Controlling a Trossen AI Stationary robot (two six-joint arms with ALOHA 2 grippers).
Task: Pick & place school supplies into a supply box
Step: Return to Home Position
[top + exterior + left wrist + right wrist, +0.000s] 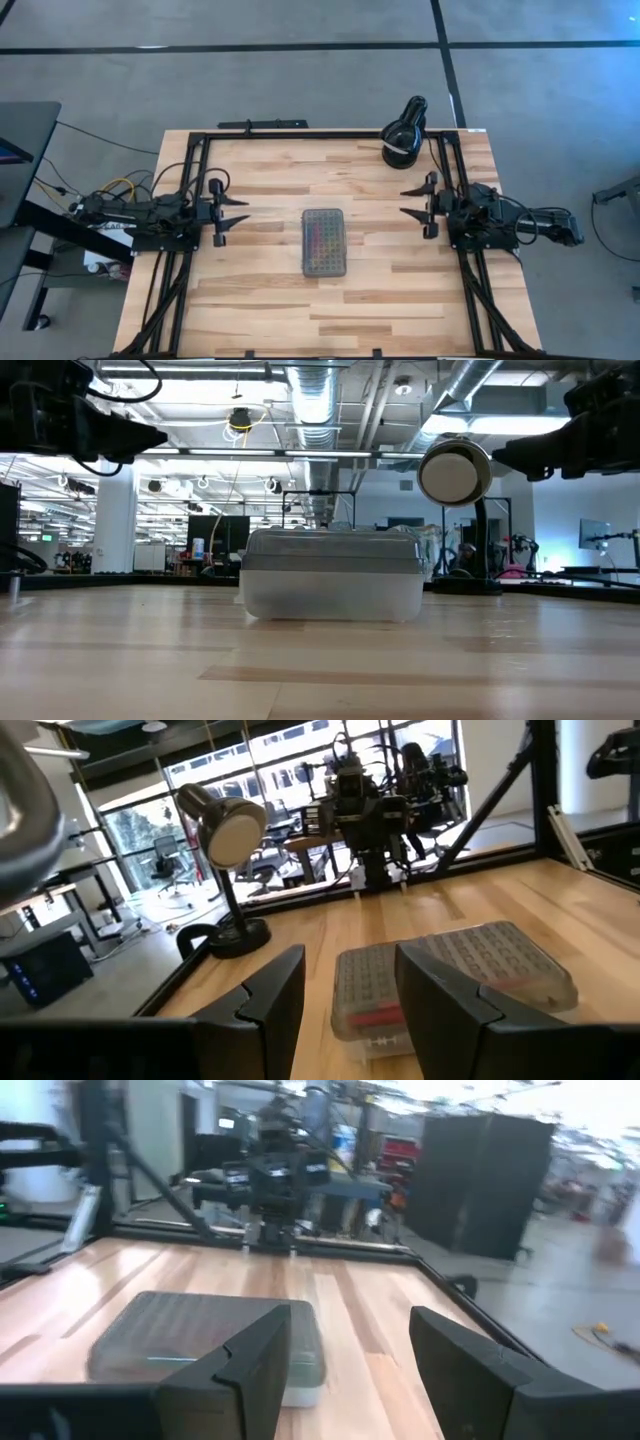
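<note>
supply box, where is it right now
In the high view the supply box sits closed at the middle of the table, between the open left gripper and the open right gripper.

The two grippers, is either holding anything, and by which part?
Nothing is held: left gripper and right gripper are open and empty, flanking the closed clear plastic supply box.

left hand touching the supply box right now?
Apart. The high view shows bare table between the open left hand and the closed supply box.
</note>
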